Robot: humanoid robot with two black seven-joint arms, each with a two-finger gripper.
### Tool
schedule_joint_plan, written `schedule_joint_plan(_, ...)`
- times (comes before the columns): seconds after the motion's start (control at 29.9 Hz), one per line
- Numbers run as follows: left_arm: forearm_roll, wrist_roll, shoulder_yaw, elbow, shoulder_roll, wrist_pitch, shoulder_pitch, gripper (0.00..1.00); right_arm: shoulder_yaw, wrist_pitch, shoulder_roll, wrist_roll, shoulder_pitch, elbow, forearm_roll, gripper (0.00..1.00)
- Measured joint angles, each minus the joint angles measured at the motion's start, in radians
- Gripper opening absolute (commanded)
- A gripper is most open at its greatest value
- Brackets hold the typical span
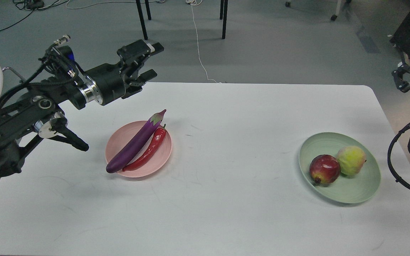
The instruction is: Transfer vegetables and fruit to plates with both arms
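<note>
No text, label, brand or number can be read anywhere. The table (226,149) and both plates near it carry no legible markings.

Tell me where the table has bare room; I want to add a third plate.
Widest free patch: between the pink plate and green plate. The whole near strip of the table and the far edge are bare too. Crowded: both plates, and the left side under the left arm.
</note>
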Motion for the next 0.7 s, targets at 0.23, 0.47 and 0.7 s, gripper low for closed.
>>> schedule_joint_plan(0.23, -0.301, -0.011, -0.143, 0.234, -0.126, -0.048, -0.015, 0.98, 0.019, 0.000, 0.001, -0.020, 0.017, 0.018, 0.015, 0.99)
schedule_joint_plan(0.47, -0.534, -0.008, -0.209, 0.369, -0.169, -0.089, -0.015, 0.98, 0.147, 0.000, 0.004, -0.158, 0.030, 0.056, 0.042, 0.99)
schedule_joint_plan(0.7, -0.685, -0.005, -0.226, 0.456, -0.188, -0.161, -0.005, 0.98, 0.172, 0.000, 0.064, -0.174, 0.023, 0.045, 0.043, 0.99)
